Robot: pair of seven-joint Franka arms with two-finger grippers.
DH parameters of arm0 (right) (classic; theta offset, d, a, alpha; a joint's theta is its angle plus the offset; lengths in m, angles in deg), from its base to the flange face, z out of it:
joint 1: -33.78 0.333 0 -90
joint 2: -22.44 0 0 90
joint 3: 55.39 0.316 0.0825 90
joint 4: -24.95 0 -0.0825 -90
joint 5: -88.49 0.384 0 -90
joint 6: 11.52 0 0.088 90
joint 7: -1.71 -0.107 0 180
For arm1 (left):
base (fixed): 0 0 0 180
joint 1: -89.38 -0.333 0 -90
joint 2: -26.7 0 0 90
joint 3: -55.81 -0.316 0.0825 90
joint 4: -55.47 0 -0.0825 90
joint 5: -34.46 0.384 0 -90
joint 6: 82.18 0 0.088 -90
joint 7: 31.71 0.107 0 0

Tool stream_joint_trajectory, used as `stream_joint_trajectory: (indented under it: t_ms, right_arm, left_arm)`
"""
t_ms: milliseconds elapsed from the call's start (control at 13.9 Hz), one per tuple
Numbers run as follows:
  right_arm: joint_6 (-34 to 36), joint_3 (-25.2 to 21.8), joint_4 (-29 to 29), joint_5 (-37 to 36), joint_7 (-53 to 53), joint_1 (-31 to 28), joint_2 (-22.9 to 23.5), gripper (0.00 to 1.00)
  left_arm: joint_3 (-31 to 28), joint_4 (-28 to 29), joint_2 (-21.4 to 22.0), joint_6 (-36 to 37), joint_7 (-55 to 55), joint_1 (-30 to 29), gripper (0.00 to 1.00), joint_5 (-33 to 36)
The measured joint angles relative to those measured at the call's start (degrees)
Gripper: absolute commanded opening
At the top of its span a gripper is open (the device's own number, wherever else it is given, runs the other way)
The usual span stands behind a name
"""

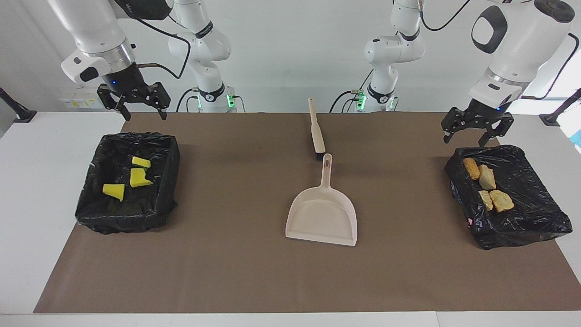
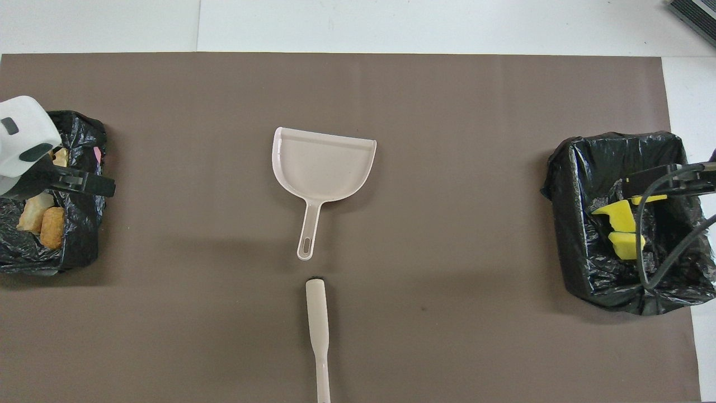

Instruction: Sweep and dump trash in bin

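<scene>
Three yellow sponge scraps, one with a green layer, lie in a black-bag-lined bin toward the right arm's end. Several tan bread chunks lie in a second black-lined bin toward the left arm's end. My right gripper is open and empty, raised over the sponge bin. My left gripper is open and empty, raised over the bread bin.
A beige dustpan lies on the brown mat at mid-table, handle toward the robots. A beige brush lies in line with it, nearer to the robots. No scraps show on the mat.
</scene>
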Motion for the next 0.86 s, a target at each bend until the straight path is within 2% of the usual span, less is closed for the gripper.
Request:
stream_joint_trajectory:
  t_ms: [216, 863]
  right_arm:
    - [0.00, 0.00, 0.00, 0.00, 0.00, 0.00, 0.00, 1.00]
    - [0.01, -0.02, -0.03, -0.02, 0.00, -0.02, -0.01, 1.00]
  left_arm:
    - [0.13, -5.54, 0.19, 7.80, -0.04, 0.00, 1.00, -0.12]
    - [0.32, -4.90, 0.24, 8.66, -2.07, 0.00, 1.00, -0.32]
